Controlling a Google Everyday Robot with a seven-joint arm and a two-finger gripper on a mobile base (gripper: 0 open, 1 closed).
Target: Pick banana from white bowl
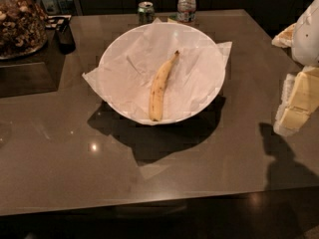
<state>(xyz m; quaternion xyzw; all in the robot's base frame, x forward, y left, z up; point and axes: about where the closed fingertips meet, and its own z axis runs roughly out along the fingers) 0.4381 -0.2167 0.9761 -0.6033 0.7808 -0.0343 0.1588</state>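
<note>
The gripper [297, 105] hangs at the right edge of the scene, over the right side of the table [60, 148], well apart from the white bowl [118, 38]; it is open.

The banana [160, 87] lies alone in the bowl on the crinkled white paper, near the centre. It is long, slightly curved and yellow with small brown speckles. Its dark stem tip points to the far side and its blunt end lies near the closer rim.

Behind the bowl stand a can [145, 12] and a water bottle [186, 5].

Tbl [60, 148] — white bowl [115, 49], can [145, 12], btl [187, 5]; end effector [298, 101] right
</note>
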